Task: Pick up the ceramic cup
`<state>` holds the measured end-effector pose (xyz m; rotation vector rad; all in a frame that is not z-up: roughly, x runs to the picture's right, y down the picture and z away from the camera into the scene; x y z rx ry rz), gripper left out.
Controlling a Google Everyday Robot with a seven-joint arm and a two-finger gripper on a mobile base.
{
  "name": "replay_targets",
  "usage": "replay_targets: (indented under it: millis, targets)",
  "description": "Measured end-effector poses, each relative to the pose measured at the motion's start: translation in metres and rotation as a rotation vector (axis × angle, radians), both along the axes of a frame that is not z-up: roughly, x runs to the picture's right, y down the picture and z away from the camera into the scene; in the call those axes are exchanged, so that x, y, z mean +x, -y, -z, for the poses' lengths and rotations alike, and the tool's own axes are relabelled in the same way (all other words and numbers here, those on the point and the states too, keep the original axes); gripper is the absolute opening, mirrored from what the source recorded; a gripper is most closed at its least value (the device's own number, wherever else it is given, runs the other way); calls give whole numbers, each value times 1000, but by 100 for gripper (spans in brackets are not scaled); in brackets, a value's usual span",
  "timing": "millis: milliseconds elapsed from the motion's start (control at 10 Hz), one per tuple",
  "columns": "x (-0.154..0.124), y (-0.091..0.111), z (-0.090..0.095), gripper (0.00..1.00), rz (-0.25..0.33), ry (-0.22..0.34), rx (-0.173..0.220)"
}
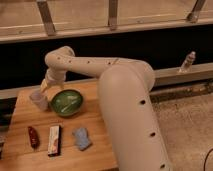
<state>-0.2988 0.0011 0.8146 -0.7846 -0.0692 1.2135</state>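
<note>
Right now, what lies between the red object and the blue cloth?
Camera view: a flat rectangular packet lies between the red object and the blue cloth; the gripper is farther back, just above the ceramic cup.

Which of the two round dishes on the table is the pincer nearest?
The small pale ceramic cup, left of the larger green bowl; the pincer hangs just above it.

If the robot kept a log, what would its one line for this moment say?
stage: approach | gripper: coming down above ceramic cup | ceramic cup: upright on wooden table, beside green bowl | lift: not yet
</note>
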Motion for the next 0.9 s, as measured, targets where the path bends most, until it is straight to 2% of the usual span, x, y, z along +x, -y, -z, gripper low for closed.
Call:
replay_targets:
  millis: [200, 500, 700, 900]
  targets:
    - [-10, -8, -10, 65, -4, 37, -29]
    - [-42, -11, -22, 65, 43, 93, -51]
    - [-54, -16, -28, 65, 70, 117, -67]
    - [-59, -27, -40, 65, 89, 116, -94]
